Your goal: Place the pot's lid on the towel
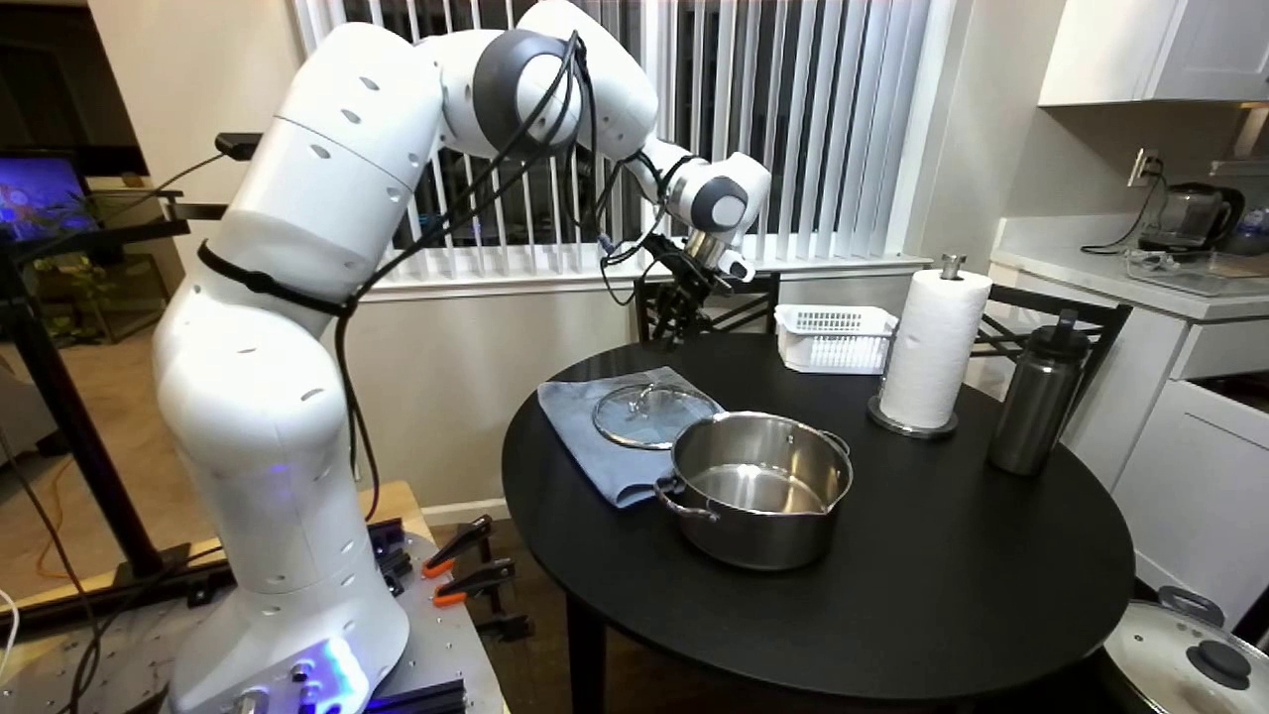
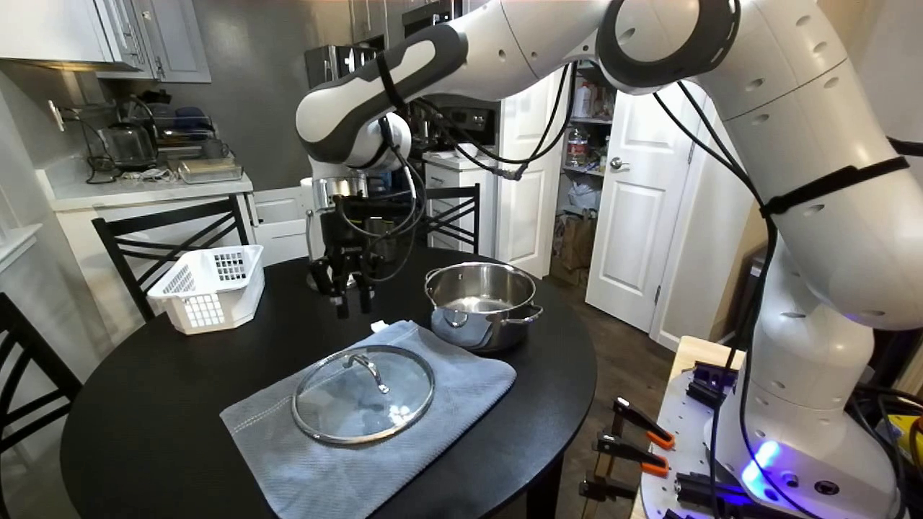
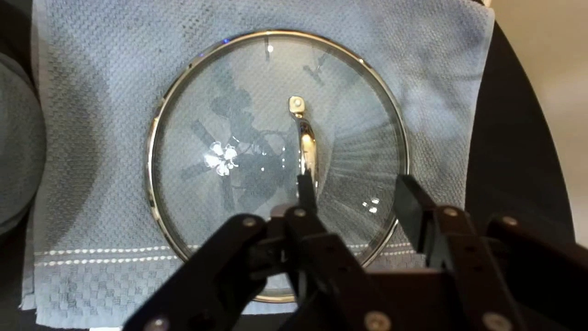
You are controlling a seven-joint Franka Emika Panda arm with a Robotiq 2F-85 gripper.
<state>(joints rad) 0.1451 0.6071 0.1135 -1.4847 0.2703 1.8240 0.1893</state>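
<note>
Dark fingers (image 3: 413, 207) parted, arm (image 1: 342, 169) arched high and bent downward, lid (image 2: 363, 407) (steel-rimmed glass) resting on towel (image 2: 324, 476)

Free air above lid (image 2: 364, 400), pot (image 2: 482, 310) nearby

You can read no word, brand, number or sign in any of the three views. Marks you can find but not read:

– On the black body of the gripper (image 2: 354, 303), in an exterior view, you see a short pale mark (image 2: 351, 249); too small to make out letters.
– On a bottle (image 2: 577, 135) standing on a shelf (image 2: 587, 171) you see a reddish label (image 2: 577, 152); print, if any, too small.
– At the edge of the towel (image 2: 324, 476) you see a small white tab (image 2: 378, 326); you cannot tell whether it bears print.
– On the blue screen (image 1: 38, 196), in an exterior view, you see blurred coloured patches; you cannot tell whether they include text.
</note>
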